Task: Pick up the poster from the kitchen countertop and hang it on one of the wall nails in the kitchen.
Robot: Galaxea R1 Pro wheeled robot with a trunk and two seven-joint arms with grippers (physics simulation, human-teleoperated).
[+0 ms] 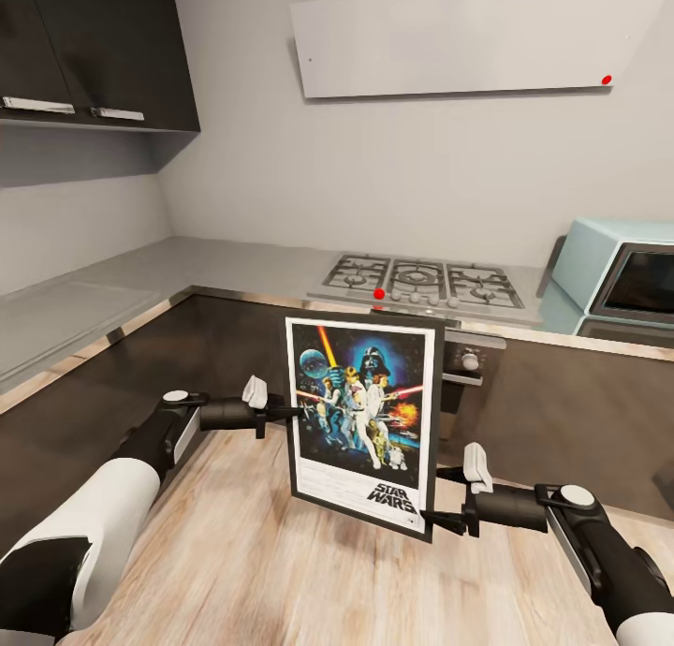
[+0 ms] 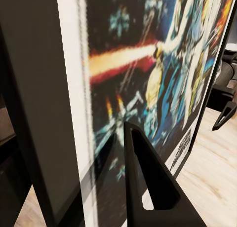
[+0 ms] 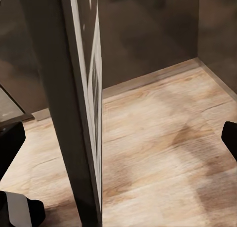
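The pale grey bench (image 1: 215, 267) runs along the wall above dark cabinets (image 1: 562, 412), carrying a steel gas hob (image 1: 423, 282) and a light blue oven (image 1: 618, 276) at its right end. An extractor hood (image 1: 468, 37) hangs above. Over the wooden floor (image 1: 243, 552), the poster (image 1: 363, 423) is held upright, clear of the bench. The left end effector (image 1: 288, 410) is clamped on its left edge, one finger (image 2: 153, 182) lying across the artwork; the right end effector (image 1: 440, 520) is wide open around its lower right edge.
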